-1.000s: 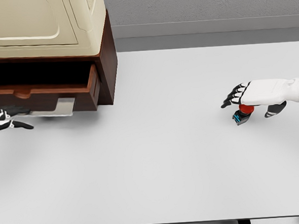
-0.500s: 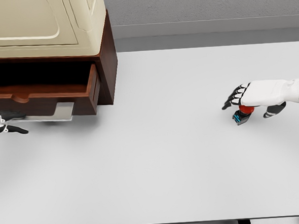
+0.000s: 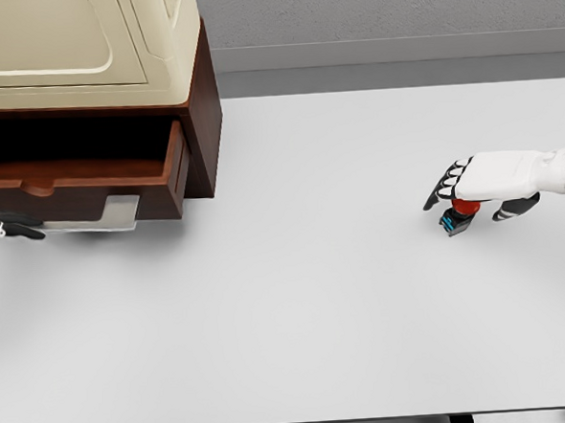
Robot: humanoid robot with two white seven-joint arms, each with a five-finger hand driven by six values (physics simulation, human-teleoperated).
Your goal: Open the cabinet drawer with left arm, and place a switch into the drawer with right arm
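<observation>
Under right hand point(image 3: 475, 186), apparently touching: switch point(image 3: 458, 215)

Even, bright, diffuse light; simulator render, no visible source. White table point(image 3: 298, 306) reads nearly flat, no glare or hot spots, only faint grey mottling. Soft shadow lies beneath the open drawer point(image 3: 79, 181) and along the cabinet point(image 3: 200, 121) base; drawer cavity goes almost black. A small, faint shadow sits under the right hand point(image 3: 468, 183). Edges stay sharp across the frame, no motion blur, no bending at the borders. Slight compression softness on dark fingertips at the left edge.
</observation>
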